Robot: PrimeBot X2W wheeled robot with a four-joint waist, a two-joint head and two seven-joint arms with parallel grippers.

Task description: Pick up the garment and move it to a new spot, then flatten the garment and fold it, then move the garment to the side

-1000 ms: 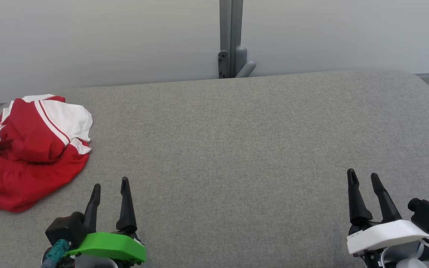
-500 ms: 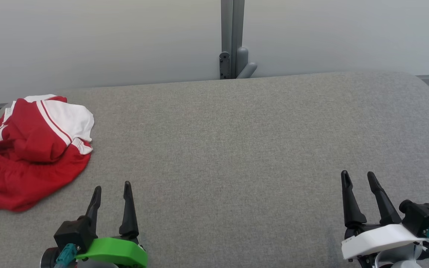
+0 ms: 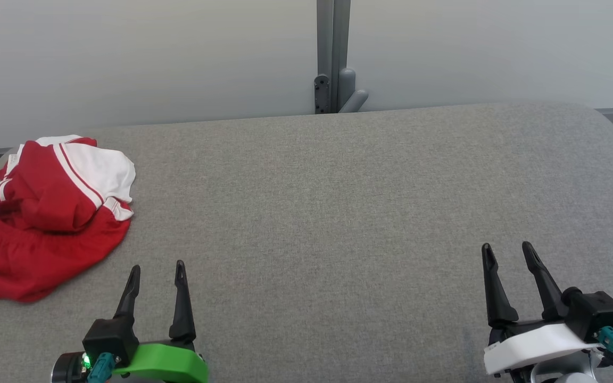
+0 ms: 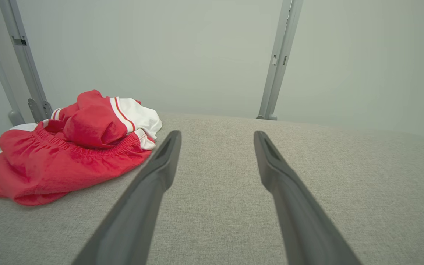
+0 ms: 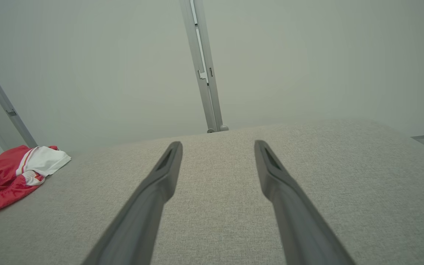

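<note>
Here's the garment, a red piece with white panels and thin striped trim, lying in a crumpled heap at the far left of the grey fabric-covered counter, close to that left edge and toward the back. From the left wrist view its gathered red waistband faces the camera, with a white section bunched up at the back of the pile. Down at the lower left of the head view sits the left gripper on its green mount, pointing away from the robot, just off the garment's near right edge and not touching it. Its two dark fingers are spread wide, a broad stretch of grey cloth showing between them, nothing pinched, nothing touched. Over at the lower right is the right gripper on its white mount, well apart from the garment with most of the counter's width between them. Its fingers are splayed just as wide, gripping nothing; in the right wrist view they point out over bare grey fabric, and the red heap sits far off at that view's left edge. Whether either set of fingertips rests on the cloth or hangs just above it, I cannot tell. Behind the counter rises a plain pale wall, split by a grey upright post.
</note>
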